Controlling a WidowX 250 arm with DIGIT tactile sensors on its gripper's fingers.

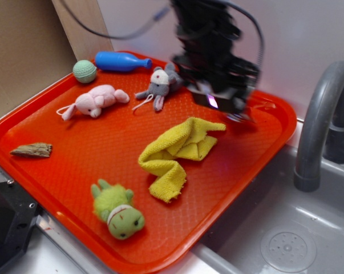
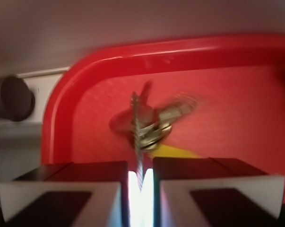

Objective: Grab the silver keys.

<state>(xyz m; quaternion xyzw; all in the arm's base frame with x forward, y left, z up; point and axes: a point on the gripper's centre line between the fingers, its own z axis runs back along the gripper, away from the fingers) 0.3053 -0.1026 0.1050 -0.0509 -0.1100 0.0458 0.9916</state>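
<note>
The silver keys (image 2: 147, 125) hang pinched between the gripper (image 2: 141, 182) pads, one key's long axis running 6 to 12 o'clock, others fanned toward 2 o'clock, blurred. They sit above the red tray (image 2: 57, 118), near its rounded far corner. Beyond the rim lies pale wall; open tray floor spreads toward 3 o'clock.

Black arm (image 1: 209, 40), dark cables, white-tipped gripper (image 2: 141, 187)
</note>
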